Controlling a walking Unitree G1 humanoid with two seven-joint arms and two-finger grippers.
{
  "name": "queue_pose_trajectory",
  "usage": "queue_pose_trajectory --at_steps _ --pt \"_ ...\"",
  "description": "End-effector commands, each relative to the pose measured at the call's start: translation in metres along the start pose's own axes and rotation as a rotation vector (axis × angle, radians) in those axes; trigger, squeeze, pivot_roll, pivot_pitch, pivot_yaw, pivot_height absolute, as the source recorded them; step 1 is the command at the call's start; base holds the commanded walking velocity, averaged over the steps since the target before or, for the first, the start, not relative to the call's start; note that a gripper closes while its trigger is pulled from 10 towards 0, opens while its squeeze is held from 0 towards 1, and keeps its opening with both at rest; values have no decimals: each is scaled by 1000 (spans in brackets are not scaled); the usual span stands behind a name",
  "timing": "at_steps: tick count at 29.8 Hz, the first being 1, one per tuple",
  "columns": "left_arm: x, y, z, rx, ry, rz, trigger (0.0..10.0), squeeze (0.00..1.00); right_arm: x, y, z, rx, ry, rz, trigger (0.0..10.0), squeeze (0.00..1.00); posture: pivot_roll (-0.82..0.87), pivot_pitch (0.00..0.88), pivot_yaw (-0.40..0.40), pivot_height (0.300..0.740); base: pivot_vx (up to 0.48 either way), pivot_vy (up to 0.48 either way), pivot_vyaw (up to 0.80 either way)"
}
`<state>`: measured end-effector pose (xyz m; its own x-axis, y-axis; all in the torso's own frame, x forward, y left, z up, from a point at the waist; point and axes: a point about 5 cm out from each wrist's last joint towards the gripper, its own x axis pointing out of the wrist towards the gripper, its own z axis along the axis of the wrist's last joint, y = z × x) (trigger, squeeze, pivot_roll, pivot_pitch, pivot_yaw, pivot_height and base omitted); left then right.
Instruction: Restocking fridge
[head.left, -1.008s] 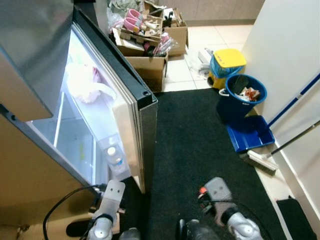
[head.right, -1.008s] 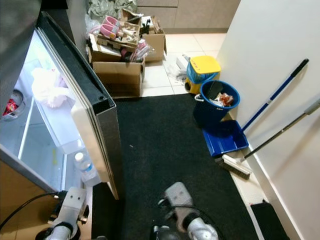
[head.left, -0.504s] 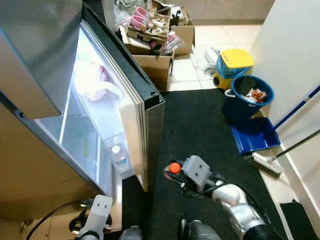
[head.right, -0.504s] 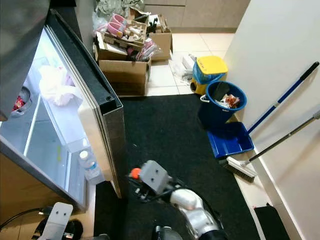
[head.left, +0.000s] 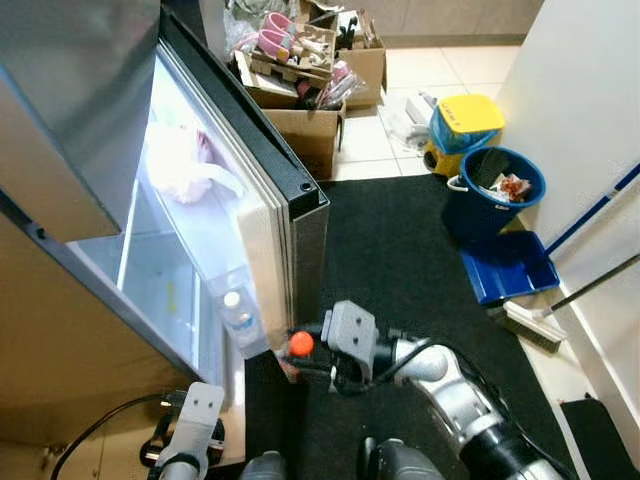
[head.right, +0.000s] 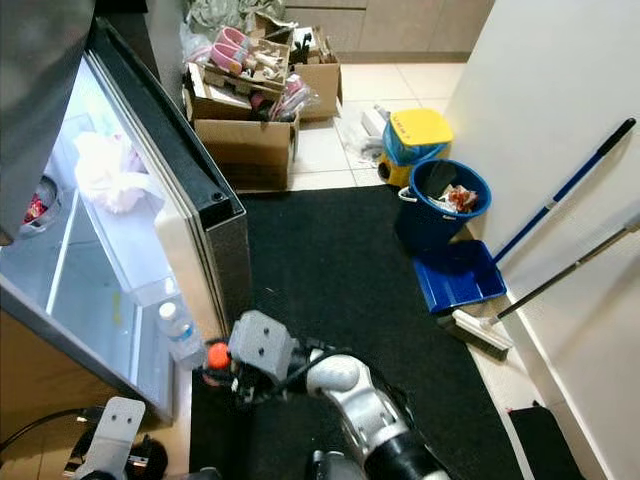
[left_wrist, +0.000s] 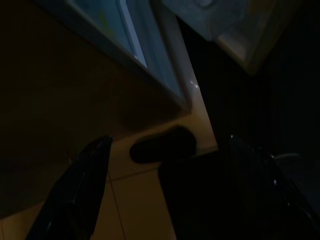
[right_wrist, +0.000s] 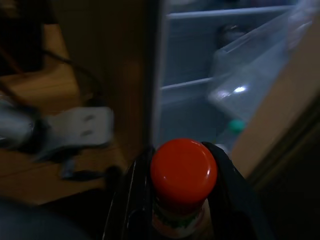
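Observation:
The fridge (head.left: 150, 270) stands at my left with its door (head.left: 285, 215) swung open. A water bottle (head.left: 236, 312) stands in the door's low shelf, and a white plastic bag (head.left: 180, 165) lies in the door's upper shelf. My right gripper (right_wrist: 182, 207) is shut on a small bottle with a red cap (head.left: 300, 343), held low beside the door's bottom corner. In the right wrist view the red cap (right_wrist: 183, 170) points at the lit shelves. My left arm (head.left: 190, 425) hangs low by the fridge's base, and its gripper (left_wrist: 167, 192) is open over the floor.
A black mat (head.left: 400, 250) covers the floor in front of the fridge. Cardboard boxes (head.left: 305, 75) full of clutter stand beyond the door. At the right wall are a yellow bin (head.left: 462, 125), a blue bucket (head.left: 495, 190), a blue dustpan (head.left: 508, 268) and a brush (head.left: 525, 325).
My right arm has risen and swung left with the red-capped bottle, from over the mat to the door's bottom corner. The left arm has shifted a little sideways.

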<state>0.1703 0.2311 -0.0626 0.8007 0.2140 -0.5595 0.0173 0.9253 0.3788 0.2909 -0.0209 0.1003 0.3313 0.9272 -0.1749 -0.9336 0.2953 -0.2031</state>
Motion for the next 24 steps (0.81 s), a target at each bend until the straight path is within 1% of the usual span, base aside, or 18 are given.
queue_pose_trajectory --at_steps 1,4,5,9,11,13,15,16,17,18,19,20,21,22,23,24 --pt "-3 -5 -6 9 22 -17 10000 0 2 -23 16 -43 -38 -95 10000 0 26 165 -62 740 0 0 0" --pt "-3 -6 -4 8 16 -18 10000 0 7 -40 30 -74 -47 -132 10000 0 30 165 -62 740 0 0 0" --pt "-3 -6 -4 8 16 -18 10000 0 7 -40 30 -74 -47 -132 10000 0 30 165 -62 740 0 0 0" --pt "-2 -7 -3 10 11 -21 10000 0 14 -54 43 -106 -51 -159 10000 0 38 163 -62 740 0 0 0" --pt "-2 -7 -3 11 10 -21 10000 0 14 -56 44 -113 -49 -168 10000 0 38 163 -62 740 0 0 0" --pt "-3 -8 -2 9 9 -20 10000 0 11 -66 45 -134 -35 -245 10000 0 40 161 -66 740 0 0 0" --pt "-3 -9 -2 8 8 -20 10000 0 2 -78 42 -142 -10 -335 10000 0 37 161 -67 740 0 0 0" --pt "-3 -9 -2 8 8 -20 10000 0 2 -78 42 -142 -10 -335 10000 0 37 161 -67 740 0 0 0" --pt "-3 -9 -2 7 9 -21 10000 0 -5 -85 38 -139 3 -388 10000 0 33 160 -67 740 0 0 0" --pt "-3 -9 -2 7 9 -21 10000 0 -5 -85 38 -139 3 -388 10000 0 33 160 -67 740 0 0 0" --pt "-3 -10 -2 6 10 -22 10000 0 -19 -95 33 -151 36 -471 10000 0 30 158 -67 740 0 0 0" --pt "-3 -11 -2 6 11 -23 10000 0 -28 -102 29 -161 58 -527 10000 0 30 158 -67 740 0 0 0" --pt "-3 -11 -2 4 12 -23 10000 0 -51 -114 22 -159 86 -615 10000 0 23 153 -65 740 0 0 0" --pt "-3 -11 -2 4 12 -23 10000 0 -51 -114 22 -159 86 -615 10000 0 23 153 -65 740 0 0 0" --pt "-3 -12 -2 3 13 -24 10000 0 -77 -125 15 -152 112 -693 10000 0 18 150 -62 740 0 0 0" --pt "-3 -12 -2 3 13 -24 10000 0 -77 -125 15 -152 112 -693 10000 0 18 150 -62 740 0 0 0"
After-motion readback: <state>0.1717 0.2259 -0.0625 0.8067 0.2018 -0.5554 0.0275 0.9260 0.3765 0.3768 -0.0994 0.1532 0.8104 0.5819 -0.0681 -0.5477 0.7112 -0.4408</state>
